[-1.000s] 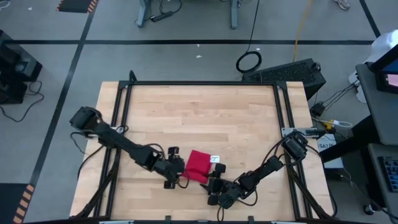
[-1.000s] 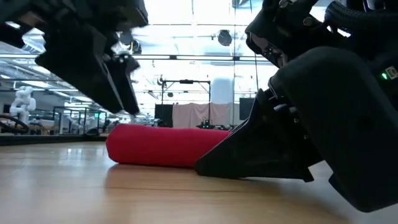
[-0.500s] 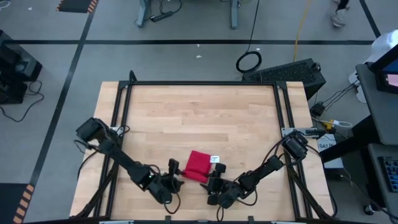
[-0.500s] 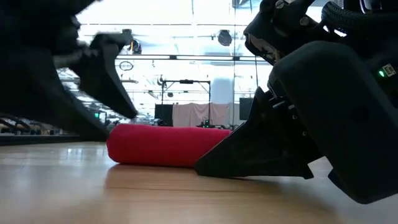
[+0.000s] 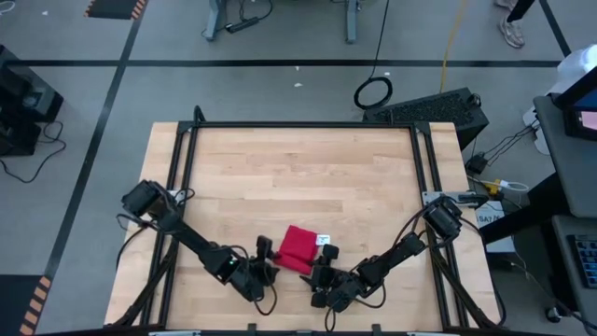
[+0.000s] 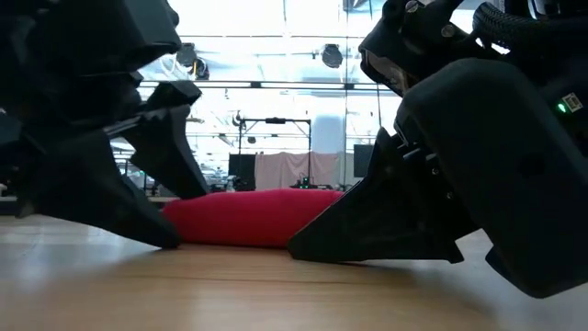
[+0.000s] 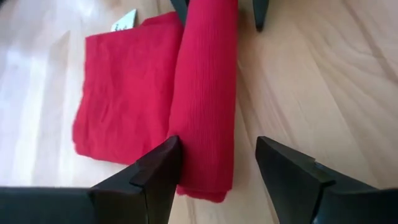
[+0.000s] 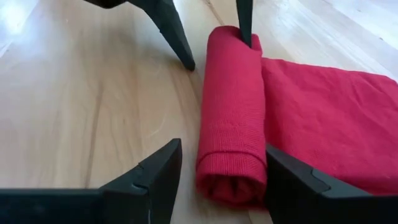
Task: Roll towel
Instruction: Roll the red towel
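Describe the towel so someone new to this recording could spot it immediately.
On the wooden table, look near the front edge, between the two dark arms. There lies the towel, a bright red cloth, partly rolled into a tube along its front edge, the rest flat. It is the only red thing there, with a small white tag at one corner.

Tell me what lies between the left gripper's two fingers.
One end of the towel's rolled part sits between the open fingers of the left gripper, as the left wrist view shows; the unrolled part lies flat beside the roll.

Wooden table (image 5: pixel 298 177); black cable coil (image 5: pixel 373 92) on floor.
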Available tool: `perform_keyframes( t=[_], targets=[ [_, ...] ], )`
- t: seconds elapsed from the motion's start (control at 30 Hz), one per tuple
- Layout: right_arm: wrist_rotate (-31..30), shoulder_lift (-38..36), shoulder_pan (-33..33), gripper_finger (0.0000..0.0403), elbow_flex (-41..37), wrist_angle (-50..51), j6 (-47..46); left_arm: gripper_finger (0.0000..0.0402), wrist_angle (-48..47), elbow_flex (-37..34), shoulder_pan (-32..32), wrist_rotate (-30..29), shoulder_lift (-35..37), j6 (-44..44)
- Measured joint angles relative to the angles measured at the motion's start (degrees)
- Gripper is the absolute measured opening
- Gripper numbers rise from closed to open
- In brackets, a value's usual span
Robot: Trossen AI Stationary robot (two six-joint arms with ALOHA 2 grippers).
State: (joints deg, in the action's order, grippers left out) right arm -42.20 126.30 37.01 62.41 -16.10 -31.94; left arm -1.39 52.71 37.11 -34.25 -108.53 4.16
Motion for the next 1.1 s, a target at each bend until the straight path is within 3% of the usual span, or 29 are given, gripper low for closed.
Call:
perform_keyframes(
  t=[0.43, 0.67, 0.83, 1.1],
  targets=[
    [0.8, -2.7, 0.0, 0.0196, -0.1, 0.5, 10.0, 0.0133, 0.6, 0.2, -7.4, 16.3, 0.3, -0.1],
    [0.8, -7.3, 0.5, 0.0197, -0.3, 8.6, 13.7, 0.0095, 1.5, 0.2, -11.7, 26.1, 0.1, -0.2],
    [-1.7, -10.5, 2.2, 0.0197, -0.3, 11.1, 13.5, 0.0088, 1.9, 0.2, -13.7, 31.3, 0.1, -0.5],
    [-9.3, -9.0, 5.9, 0.0197, -0.1, 4.3, 8.0, 0.0087, 3.0, 0.1, -15.2, 34.9, 0.0, -1.6]
  ],
)
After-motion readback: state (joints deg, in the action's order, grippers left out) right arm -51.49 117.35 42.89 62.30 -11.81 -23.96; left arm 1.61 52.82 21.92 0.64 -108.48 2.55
